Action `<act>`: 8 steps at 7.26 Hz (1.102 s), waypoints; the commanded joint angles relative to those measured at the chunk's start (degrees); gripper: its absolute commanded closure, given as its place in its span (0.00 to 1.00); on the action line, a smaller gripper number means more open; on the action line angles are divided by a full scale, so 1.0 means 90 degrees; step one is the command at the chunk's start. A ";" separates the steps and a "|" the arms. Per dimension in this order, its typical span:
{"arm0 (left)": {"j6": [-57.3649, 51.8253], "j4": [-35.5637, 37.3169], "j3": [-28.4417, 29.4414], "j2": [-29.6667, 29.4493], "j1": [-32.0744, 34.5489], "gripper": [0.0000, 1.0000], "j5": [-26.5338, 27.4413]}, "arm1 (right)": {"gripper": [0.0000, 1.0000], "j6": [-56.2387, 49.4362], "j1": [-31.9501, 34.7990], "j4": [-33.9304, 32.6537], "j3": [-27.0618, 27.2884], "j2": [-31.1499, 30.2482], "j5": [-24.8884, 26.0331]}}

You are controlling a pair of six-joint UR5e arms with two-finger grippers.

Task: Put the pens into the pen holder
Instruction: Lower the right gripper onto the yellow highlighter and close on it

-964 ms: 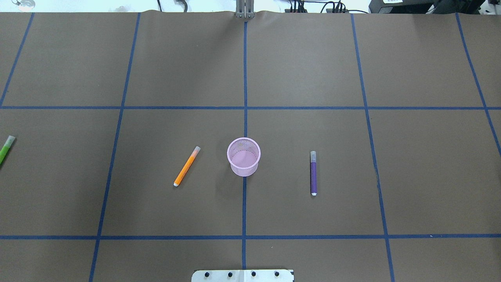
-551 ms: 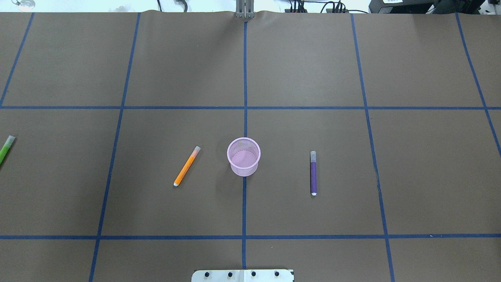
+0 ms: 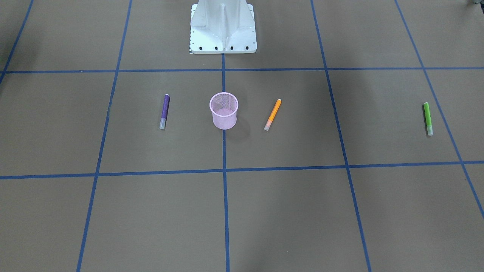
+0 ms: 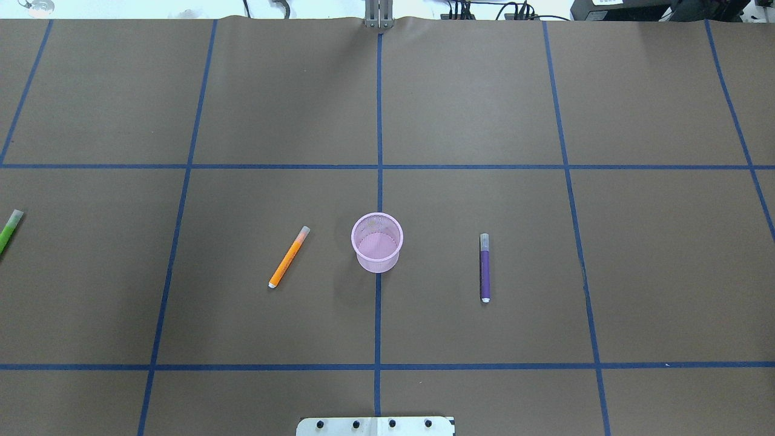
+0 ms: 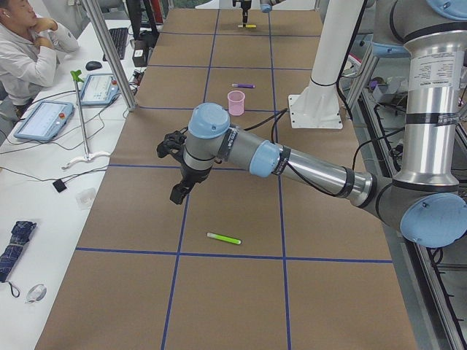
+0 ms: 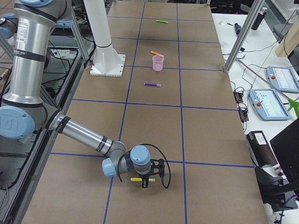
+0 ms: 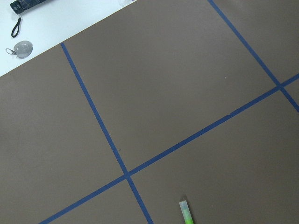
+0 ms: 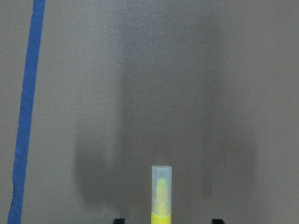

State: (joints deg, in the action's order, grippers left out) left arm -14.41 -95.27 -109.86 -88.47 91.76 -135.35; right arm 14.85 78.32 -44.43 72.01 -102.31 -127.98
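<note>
While my right fingers [image 8: 119, 221], spread wide, straddle the yellow pen [image 8: 161, 196] untouched, cap pointing away from my wrist, gap of my left fingers [image 5: 177, 194] untellable.

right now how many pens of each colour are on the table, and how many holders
purple pen: 1
orange pen: 1
green pen: 1
yellow pen: 1
pen holder: 1
total: 5 things, 4 of them pens, none in the holder yet
</note>
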 commanded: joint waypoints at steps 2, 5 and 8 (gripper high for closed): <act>0.0000 -0.0010 -0.0010 0.0005 0.0000 0.00 0.0000 | 0.55 0.0000 -0.0040 0.0005 -0.0091 0.0000 -0.0018; 0.0000 -0.0068 -0.0001 0.0005 0.0000 0.00 0.0000 | 0.54 -0.0010 -0.0050 0.0005 -0.0111 0.0000 -0.0018; 0.0000 -0.0069 -0.0001 0.0005 0.0000 0.00 0.0000 | 0.72 -0.0019 -0.0079 -0.0005 -0.0111 0.0000 -0.0018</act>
State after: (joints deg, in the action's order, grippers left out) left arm -14.42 -95.86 -109.82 -88.42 91.76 -135.35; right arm 14.73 77.73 -44.42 71.02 -102.31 -128.14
